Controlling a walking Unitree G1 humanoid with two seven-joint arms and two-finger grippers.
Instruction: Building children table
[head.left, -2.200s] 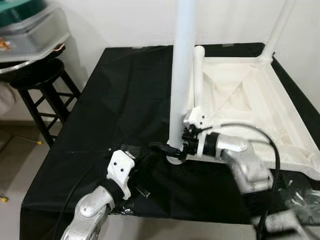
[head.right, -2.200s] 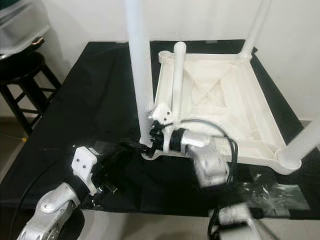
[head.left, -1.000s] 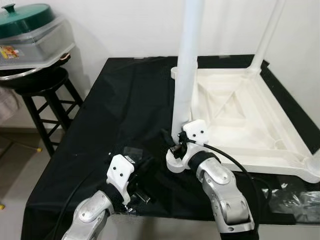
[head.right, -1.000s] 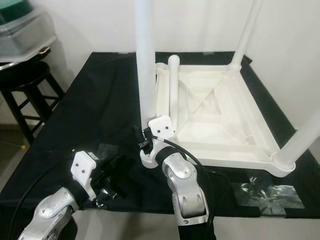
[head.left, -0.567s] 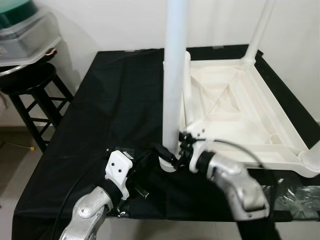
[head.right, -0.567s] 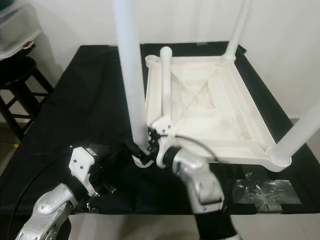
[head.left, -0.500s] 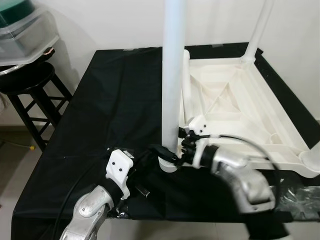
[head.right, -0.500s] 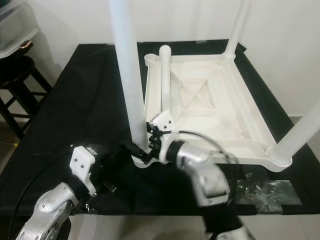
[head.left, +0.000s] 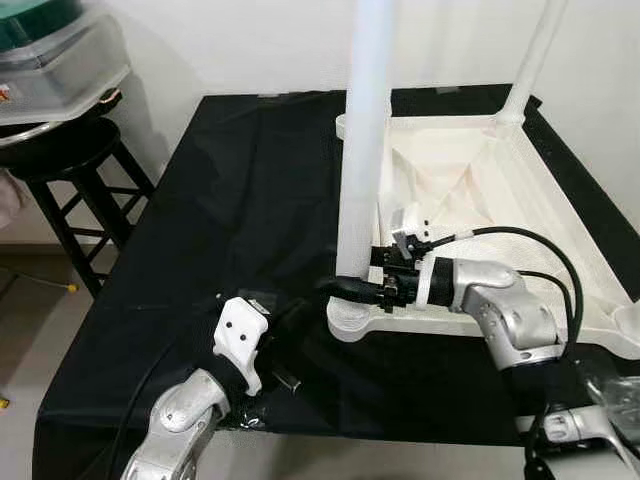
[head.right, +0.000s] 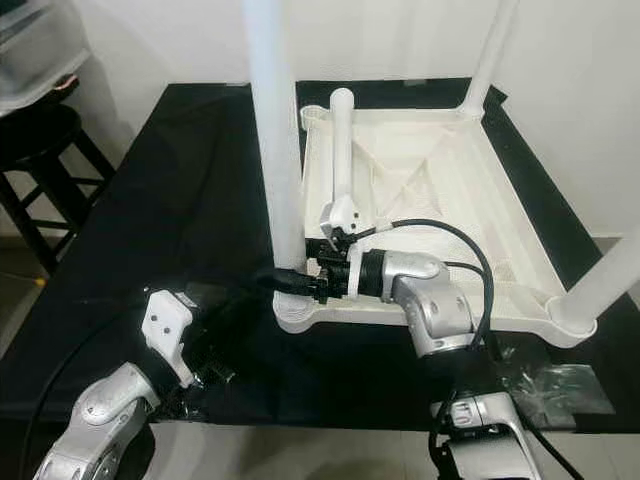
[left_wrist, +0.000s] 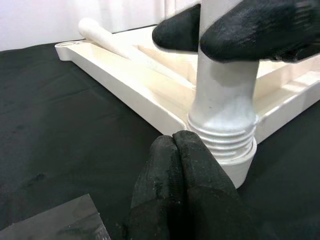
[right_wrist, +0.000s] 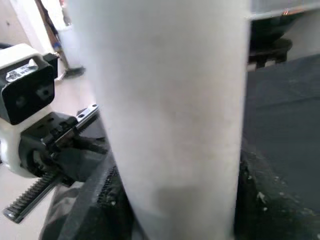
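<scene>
A white plastic table top (head.left: 450, 122) lies upside down on a black-covered table. One white leg (head.left: 362, 150) stands upright in the near-left corner socket (head.left: 345, 322). My right gripper (head.left: 350, 288) reaches in from the right and is shut on the base of this leg (right_wrist: 165, 115), just above the thread (left_wrist: 222, 135). My left gripper (left_wrist: 175, 150) rests on the black cloth with its fingers pressed together, tips just short of the socket and nothing held. A loose white leg (head.right: 342, 150) lies inside the table top.
Two more legs stand upright, at the far right corner (head.left: 535, 50) and the near right corner (head.right: 600, 280). A black stool (head.left: 70, 160) with a lidded clear container (head.left: 60, 60) stands left of the table. Shiny plastic (head.right: 555, 385) lies at the table's front right edge.
My right wrist has swung round the leg's base while staying shut on it, and the forearm now lies to the right. The left gripper has kept its place. The camera has shifted.
</scene>
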